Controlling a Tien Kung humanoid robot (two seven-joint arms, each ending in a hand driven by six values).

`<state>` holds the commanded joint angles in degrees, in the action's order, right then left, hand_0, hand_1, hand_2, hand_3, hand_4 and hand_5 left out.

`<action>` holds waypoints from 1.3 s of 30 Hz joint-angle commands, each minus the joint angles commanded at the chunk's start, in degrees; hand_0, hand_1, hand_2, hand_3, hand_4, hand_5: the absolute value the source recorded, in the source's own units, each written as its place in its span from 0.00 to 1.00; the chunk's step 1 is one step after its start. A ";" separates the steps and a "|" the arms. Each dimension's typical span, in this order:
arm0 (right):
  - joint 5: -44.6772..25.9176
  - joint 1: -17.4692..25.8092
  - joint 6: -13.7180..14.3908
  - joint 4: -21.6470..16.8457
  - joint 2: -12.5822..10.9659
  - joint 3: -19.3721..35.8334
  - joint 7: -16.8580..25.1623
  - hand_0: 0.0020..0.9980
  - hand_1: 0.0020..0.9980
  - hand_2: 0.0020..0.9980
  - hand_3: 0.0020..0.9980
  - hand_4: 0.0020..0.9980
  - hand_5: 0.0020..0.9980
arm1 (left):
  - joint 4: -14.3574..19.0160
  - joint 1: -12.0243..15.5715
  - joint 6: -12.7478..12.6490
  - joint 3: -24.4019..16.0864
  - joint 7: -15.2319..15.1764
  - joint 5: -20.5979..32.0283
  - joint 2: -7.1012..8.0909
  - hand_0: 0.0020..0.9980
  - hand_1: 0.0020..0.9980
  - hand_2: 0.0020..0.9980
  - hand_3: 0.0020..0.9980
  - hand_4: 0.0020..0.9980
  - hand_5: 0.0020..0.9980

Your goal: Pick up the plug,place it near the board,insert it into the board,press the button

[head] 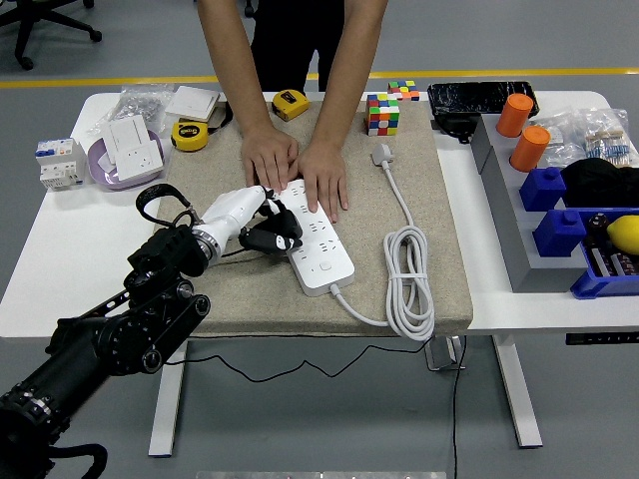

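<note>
Insert step: left hand [250, 222] grips black plug [280, 229] at power strip's [321, 251] left edge, person's 2 hands [298, 172] pinning it; next, align prongs and push down.

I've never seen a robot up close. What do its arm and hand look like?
Only the left arm shows: black, built of chunky rounded joints, with a black cable loop near the wrist. It ends in the left hand, with a glossy white shell and five dark fingers.
</note>
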<state>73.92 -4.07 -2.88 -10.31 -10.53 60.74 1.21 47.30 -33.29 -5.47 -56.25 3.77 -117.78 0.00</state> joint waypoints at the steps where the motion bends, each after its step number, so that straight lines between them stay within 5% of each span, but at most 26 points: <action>1: 0.03 0.01 0.00 0.00 -0.01 0.05 -0.01 0.92 0.84 0.79 0.82 1.00 0.84 | 0.02 0.01 0.00 0.04 -0.01 0.00 0.00 0.58 0.66 0.62 0.59 0.96 0.43; 13: -0.13 -0.11 0.07 0.00 0.09 0.08 0.09 0.92 0.84 0.79 0.82 1.00 0.83 | 0.29 0.05 -0.08 0.33 0.20 -1.69 0.00 0.57 0.65 0.61 0.57 0.96 0.43; 14: -0.06 -0.10 0.07 0.00 0.09 0.18 0.06 0.92 0.84 0.79 0.82 1.00 0.83 | 0.37 0.02 -0.29 0.29 0.18 -2.17 0.00 0.38 0.34 0.46 0.51 0.75 0.27; 19: 0.10 -0.14 0.05 0.00 0.10 0.44 0.00 0.92 0.84 0.79 0.82 1.00 0.83 | 0.65 -0.13 -1.06 0.16 0.29 -4.46 0.00 0.38 0.34 0.46 0.51 0.75 0.27; 20: 0.08 -0.17 0.06 0.00 0.10 0.45 0.00 0.92 0.84 0.79 0.82 1.00 0.83 | 0.64 -0.15 -1.14 0.17 0.30 -4.69 0.00 0.33 0.22 0.35 0.48 0.69 0.20; 25: -0.02 -0.23 0.07 0.00 0.13 0.38 0.03 0.92 0.84 0.79 0.82 1.00 0.83 | 0.58 -0.15 -1.09 -0.12 0.38 -5.37 0.00 0.33 0.22 0.35 0.48 0.69 0.20; 26: -0.03 -0.22 0.07 0.00 0.14 0.38 0.03 0.92 0.84 0.79 0.82 1.00 0.83 | 0.59 -0.16 -0.77 -0.10 0.53 -5.61 0.00 0.29 0.16 0.23 0.44 0.67 0.17; 34: -0.04 -0.18 0.08 0.00 0.18 0.43 0.01 0.92 0.84 0.79 0.82 1.00 0.83 | 0.86 -0.02 -0.10 -0.11 0.56 -5.75 0.00 0.28 0.16 0.21 0.42 0.66 0.17; 39: -0.04 -0.08 0.07 0.00 0.21 0.42 0.00 0.92 0.84 0.79 0.82 1.00 0.83 | 1.74 0.39 -0.21 -0.81 -0.24 -1.54 0.00 0.28 0.15 0.22 0.41 0.66 0.18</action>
<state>73.87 -4.15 -2.81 -10.31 -10.32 61.17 1.21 49.03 -32.90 -5.67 -57.06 3.52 -119.32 0.00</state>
